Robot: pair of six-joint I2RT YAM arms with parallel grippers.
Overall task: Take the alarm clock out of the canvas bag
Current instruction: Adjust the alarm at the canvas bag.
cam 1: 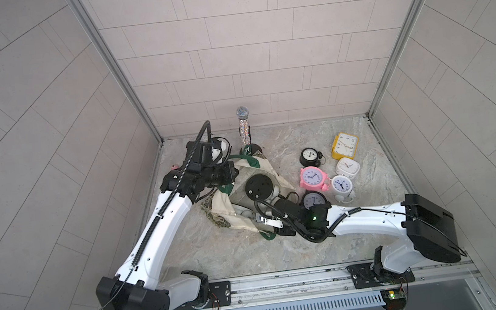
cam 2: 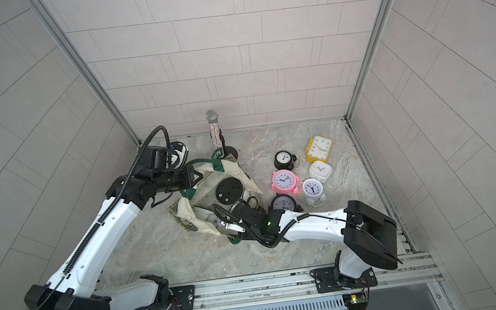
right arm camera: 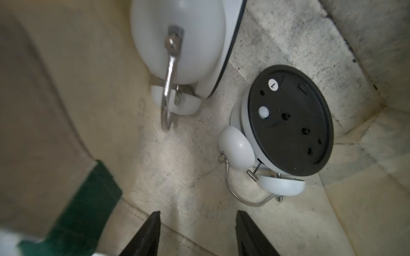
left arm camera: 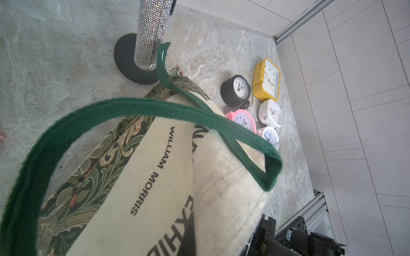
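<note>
Holding the bag (cam 1: 230, 219) open, the left gripper (cam 2: 199, 175) is pressed shut on its rim by a green handle. The right gripper (right arm camera: 197, 235) is inside the mouth, fingers spread, nothing between them, with bare cloth ahead of its tips. Two clocks lie in the bag: a black-backed clock (right arm camera: 288, 119), face down, and a white clock (right arm camera: 177, 40) just beside it. Six outside clocks (cam 1: 312, 178) crowd near the right arm. One mic (cam 1: 243, 127) stands behind the bag. Open table (cam 1: 220, 254) lies in front. Top views show only bits of the white clock. The left wrist view shows five outside clocks.
</note>
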